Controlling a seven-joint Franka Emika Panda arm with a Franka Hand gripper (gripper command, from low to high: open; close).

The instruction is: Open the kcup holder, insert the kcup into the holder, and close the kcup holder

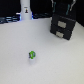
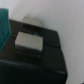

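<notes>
The kcup holder (image 1: 63,26) is a black box with two stacked front panels bearing pale marks, standing at the back on the exterior view's right. The kcup (image 1: 32,54), a tiny green pod with a whitish part, lies on the white table well in front of the holder, toward the exterior view's left. My gripper (image 1: 62,8) is a dark shape right above the holder's top; its fingers are too blurred to read. The wrist view shows the holder's black top (image 2: 50,55) close up with a pale grey block (image 2: 28,43) on it. A teal finger shows there.
A white bottle-shaped object (image 1: 25,10) stands at the back on the exterior view's left. A dark band (image 1: 10,20) runs along the table's far edge. A teal finger (image 2: 4,30) shows at the wrist view's edge.
</notes>
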